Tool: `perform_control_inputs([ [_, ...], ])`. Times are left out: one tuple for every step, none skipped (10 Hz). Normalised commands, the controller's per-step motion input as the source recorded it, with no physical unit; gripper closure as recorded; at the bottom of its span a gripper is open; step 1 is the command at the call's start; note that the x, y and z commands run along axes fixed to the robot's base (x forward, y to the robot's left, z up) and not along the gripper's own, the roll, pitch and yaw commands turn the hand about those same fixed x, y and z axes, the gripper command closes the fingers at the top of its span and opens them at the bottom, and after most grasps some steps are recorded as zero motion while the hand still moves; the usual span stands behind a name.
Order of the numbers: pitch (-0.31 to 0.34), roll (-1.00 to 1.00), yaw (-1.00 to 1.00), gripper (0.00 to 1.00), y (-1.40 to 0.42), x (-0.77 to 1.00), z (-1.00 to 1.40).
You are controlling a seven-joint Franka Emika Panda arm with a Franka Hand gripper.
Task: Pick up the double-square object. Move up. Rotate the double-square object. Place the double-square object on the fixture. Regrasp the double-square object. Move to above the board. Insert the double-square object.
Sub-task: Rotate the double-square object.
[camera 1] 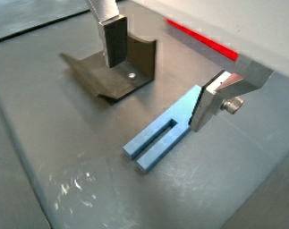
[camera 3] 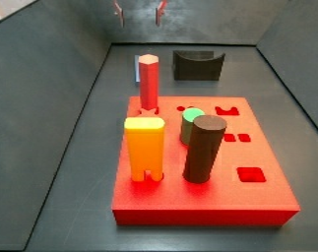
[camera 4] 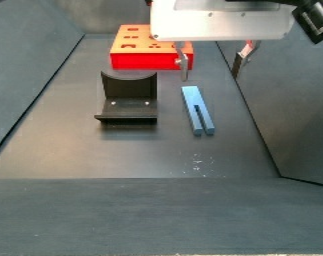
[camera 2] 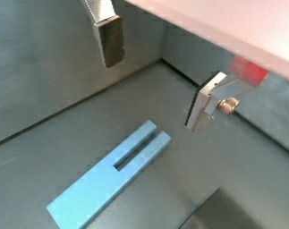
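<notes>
- The double-square object (camera 4: pixel 197 108), a slim light-blue bar with a long slot running in from one end, lies flat on the dark grey floor (camera 4: pixel 137 150).
- In a side view it rests just beside the fixture (camera 4: pixel 126 97), apart from it, and in front of the red board (camera 4: pixel 140 62).
- The gripper (camera 4: pixel 213 62) hangs above the far end of the bar, under the white body of the arm.
- Its jaws stand wide apart and hold nothing; both fingers (camera 1: pixel 113 43) are bare silver plates with dark pads.
- In both wrist views the bar (camera 2: pixel 111 176) lies below the space between the two fingers, reaching out from that space along the floor.
- In a wrist view one finger (camera 1: pixel 211 106) stands high over the bar's far end; it does not touch the bar.
- The other finger in that view hangs in front of the fixture (camera 1: pixel 93 76), a dark piece with a curved recess.
- In a side view the board (camera 3: pixel 201 202) fills the foreground and carries a red hexagonal peg (camera 3: pixel 148 81), an orange notched block (camera 3: pixel 144 148), a dark brown cylinder (camera 3: pixel 204 148) and a green round piece (camera 3: pixel 193 115).
- Behind the red peg a sliver of the blue bar (camera 3: pixel 136 69) shows, with the fixture (camera 3: pixel 197 65) near the back wall.
</notes>
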Motion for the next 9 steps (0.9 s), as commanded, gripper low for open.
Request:
perform_control_inputs([
  [0.000,0.00,1.00,0.00,0.00,0.02,-0.24],
  [-0.002,0.00,1.00,0.00,0.01,0.04,-0.17],
  [-0.001,0.00,1.00,0.00,0.01,0.03,-0.08],
  [-0.002,0.00,1.00,0.00,0.01,0.03,-0.06],
  [-0.002,0.00,1.00,0.00,0.01,0.03,-0.06],
  [-0.002,0.00,1.00,0.00,0.01,0.03,-0.05],
  [-0.002,0.00,1.00,0.00,0.01,0.03,-0.05],
  [-0.003,0.00,1.00,0.00,0.01,0.04,-0.04],
  [-0.003,0.00,1.00,0.00,0.01,0.04,-0.04],
])
